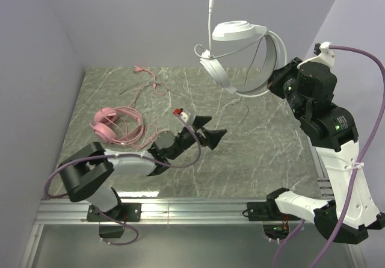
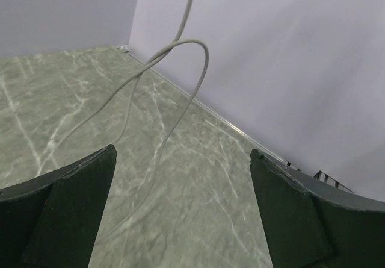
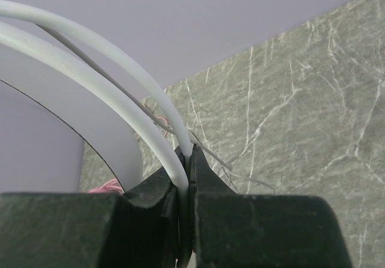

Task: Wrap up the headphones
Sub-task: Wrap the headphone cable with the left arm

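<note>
Marble table [image 1: 274,150], pink headset [image 1: 108,128], white headset [image 1: 239,32]

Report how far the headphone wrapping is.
Nothing wrapped yet. In hand: right gripper holds the white headset aloft by its band; its thin cord dangles loose before the open left gripper. Remaining: winding that cord, then the pink headset, lying with pink cord sprawled.

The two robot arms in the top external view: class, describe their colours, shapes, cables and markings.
Both the left arm and right arm mix white shells with black joints. Each carries a looping purple cable. The jaws are dark and wedge-shaped. A green light glows on the right arm.
</note>
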Action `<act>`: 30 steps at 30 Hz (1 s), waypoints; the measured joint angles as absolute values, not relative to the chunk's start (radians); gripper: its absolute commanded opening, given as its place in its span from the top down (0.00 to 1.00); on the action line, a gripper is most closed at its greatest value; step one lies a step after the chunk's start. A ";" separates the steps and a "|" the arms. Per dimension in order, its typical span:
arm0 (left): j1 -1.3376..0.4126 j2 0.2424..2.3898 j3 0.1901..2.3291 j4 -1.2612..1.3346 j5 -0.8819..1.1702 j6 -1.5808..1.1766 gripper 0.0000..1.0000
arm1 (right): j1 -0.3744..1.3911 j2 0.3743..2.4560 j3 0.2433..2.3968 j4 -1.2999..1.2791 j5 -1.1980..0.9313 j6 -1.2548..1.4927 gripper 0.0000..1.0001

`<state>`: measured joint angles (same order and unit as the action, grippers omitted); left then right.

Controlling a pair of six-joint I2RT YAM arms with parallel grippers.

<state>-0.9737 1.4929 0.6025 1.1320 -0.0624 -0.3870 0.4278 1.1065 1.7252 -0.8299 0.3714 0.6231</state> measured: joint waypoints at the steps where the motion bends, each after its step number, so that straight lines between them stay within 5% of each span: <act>1: -0.980 1.524 0.633 1.132 -0.067 -0.387 0.02 | 0.428 1.106 1.725 -0.830 0.371 0.626 1.00; 24: -0.992 2.017 1.169 1.176 -0.133 -0.492 0.05 | 0.428 1.106 1.724 -0.823 0.372 0.665 1.00; 27: -0.992 2.070 1.259 1.153 -0.143 -0.491 0.17 | 0.428 1.106 1.724 -0.823 0.372 0.665 1.00; 28: -0.992 2.082 1.282 1.144 -0.148 -0.488 0.40 | 0.428 1.106 1.724 -0.823 0.372 0.665 1.00; 30: -0.991 2.104 1.324 1.122 -0.152 -0.488 0.66 | 0.428 1.106 1.724 -0.823 0.373 0.665 1.00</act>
<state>-0.9913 2.1036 1.3243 1.1225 -0.1524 -0.4881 0.4278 1.1057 1.7237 -0.8227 0.3733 0.6655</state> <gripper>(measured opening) 0.575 0.074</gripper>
